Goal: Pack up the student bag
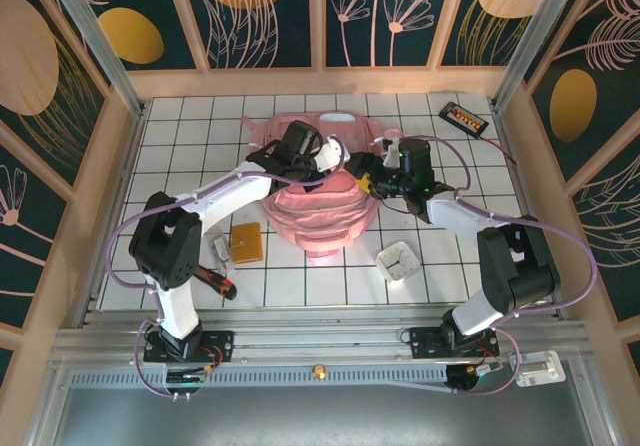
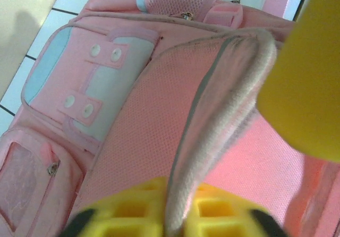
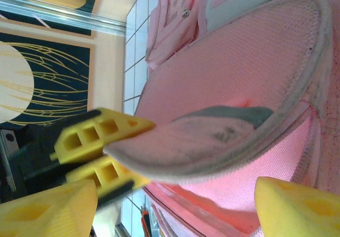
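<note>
1. Top external view: the student bag point(image 1: 318, 211) lies mid-way across the tiled table point(image 1: 200, 146), pink, soft and slumped. The left gripper point(image 1: 342, 169) and right gripper point(image 1: 366, 182) work just beside each other above its opening. Hazard: the heads may collide.
2. Left wrist view: the left gripper point(image 2: 178, 210) is clamped on the flap rim point(image 2: 234, 88), a thin grey-piped edge over pink mesh lining. Hazard: an angled pull may slide the rim out, or drag the light bag.
3. Right wrist view: the right gripper point(image 3: 175, 194) stands with jaws wide apart and holds nothing, near the lifted flap. Hazard: a finger may snag the mesh.
</note>
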`<act>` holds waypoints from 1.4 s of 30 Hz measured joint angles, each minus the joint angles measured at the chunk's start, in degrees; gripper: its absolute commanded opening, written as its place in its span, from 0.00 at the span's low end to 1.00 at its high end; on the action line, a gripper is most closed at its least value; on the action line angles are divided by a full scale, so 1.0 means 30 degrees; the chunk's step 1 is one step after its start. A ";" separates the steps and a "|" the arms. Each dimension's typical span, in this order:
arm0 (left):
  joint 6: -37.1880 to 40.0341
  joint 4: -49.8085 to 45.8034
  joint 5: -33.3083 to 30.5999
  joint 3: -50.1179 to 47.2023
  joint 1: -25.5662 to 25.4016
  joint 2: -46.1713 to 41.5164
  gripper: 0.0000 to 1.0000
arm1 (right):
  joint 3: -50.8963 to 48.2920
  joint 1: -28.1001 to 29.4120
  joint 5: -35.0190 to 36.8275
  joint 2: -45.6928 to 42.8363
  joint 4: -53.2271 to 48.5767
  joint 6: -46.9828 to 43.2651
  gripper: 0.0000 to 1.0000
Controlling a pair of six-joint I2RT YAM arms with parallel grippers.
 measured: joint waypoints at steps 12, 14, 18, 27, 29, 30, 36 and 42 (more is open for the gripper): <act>-0.1180 -0.0663 -0.0270 0.0925 -0.0007 0.0335 0.00 | -0.1749 -0.0452 0.5748 -0.9012 -0.4452 -0.4269 0.93; -0.1362 -0.0743 -0.0291 0.0991 -0.0007 0.0357 0.00 | -0.1843 -0.0685 0.5603 -1.0105 -0.4969 -0.5136 0.91; -0.1880 -0.1435 -0.0685 0.2317 0.0102 0.0998 0.00 | -0.2033 0.1362 0.5275 -1.0367 -0.6564 -0.6615 0.90; -0.3759 -0.2280 -0.0087 0.4911 0.1443 0.2441 0.00 | -0.4124 1.2662 0.6878 -0.5676 -0.5850 -0.6659 0.84; -0.4022 -0.2310 -0.0087 0.5071 0.1581 0.2594 0.00 | -0.2812 1.4171 0.7548 -0.2565 -0.5661 -0.6878 0.80; -0.4124 -0.2317 -0.0066 0.5071 0.1625 0.2608 0.00 | -0.2113 1.4666 0.7715 -0.1209 -0.5479 -0.6936 0.79; -0.4532 -0.2331 0.0291 0.5071 0.1749 0.2637 0.00 | 0.1960 1.5540 0.7898 0.4830 -0.4306 -0.6462 0.75; -0.4648 -0.2339 0.0408 0.5071 0.1756 0.2659 0.00 | 0.4976 1.5446 0.8262 0.7162 -0.4248 -0.5348 0.75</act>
